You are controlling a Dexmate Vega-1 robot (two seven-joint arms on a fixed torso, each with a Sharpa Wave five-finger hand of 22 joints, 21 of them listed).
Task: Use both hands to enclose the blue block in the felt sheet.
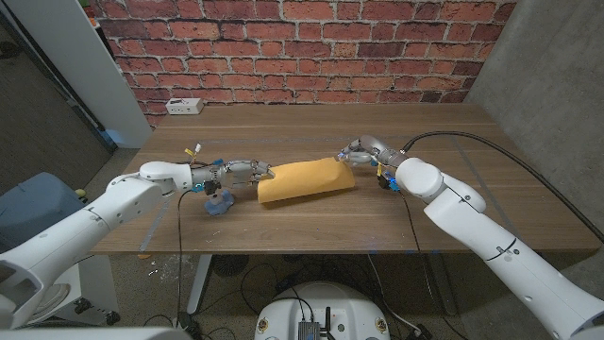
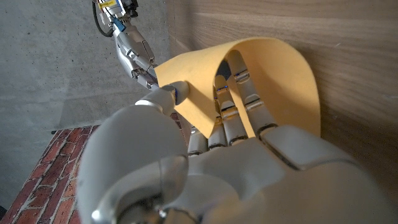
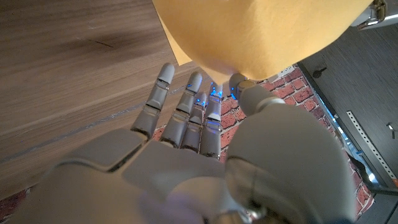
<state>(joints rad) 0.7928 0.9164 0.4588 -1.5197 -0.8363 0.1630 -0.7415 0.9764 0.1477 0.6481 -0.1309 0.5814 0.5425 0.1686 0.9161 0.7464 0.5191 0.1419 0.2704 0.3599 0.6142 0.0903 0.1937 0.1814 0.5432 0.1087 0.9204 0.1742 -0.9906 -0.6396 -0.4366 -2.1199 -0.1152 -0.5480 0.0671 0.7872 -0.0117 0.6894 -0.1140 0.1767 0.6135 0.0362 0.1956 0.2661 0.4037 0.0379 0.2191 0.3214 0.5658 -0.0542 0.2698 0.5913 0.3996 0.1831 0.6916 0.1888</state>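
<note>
A yellow felt sheet point(image 1: 307, 179) lies mid-table, folded over into a raised hump. My left hand point(image 1: 247, 172) pinches its left edge, thumb on top and fingers point(image 2: 239, 102) under the arching felt point(image 2: 273, 74). At the far right corner my right hand point(image 1: 361, 151) pinches the felt point(image 3: 261, 31) between thumb and fingers point(image 3: 186, 112). The blue block lies left of the felt in the head view. A speck of blue point(image 3: 214, 93) glints between my right fingers. My right hand point(image 2: 134, 56) also appears beyond the felt in the left wrist view.
A white power strip point(image 1: 183, 106) lies at the table's back left. A black cable point(image 1: 472, 137) runs over the table's right side to my right arm. Bare wood point(image 1: 311, 127) stretches behind the felt, and a brick wall stands past the far edge.
</note>
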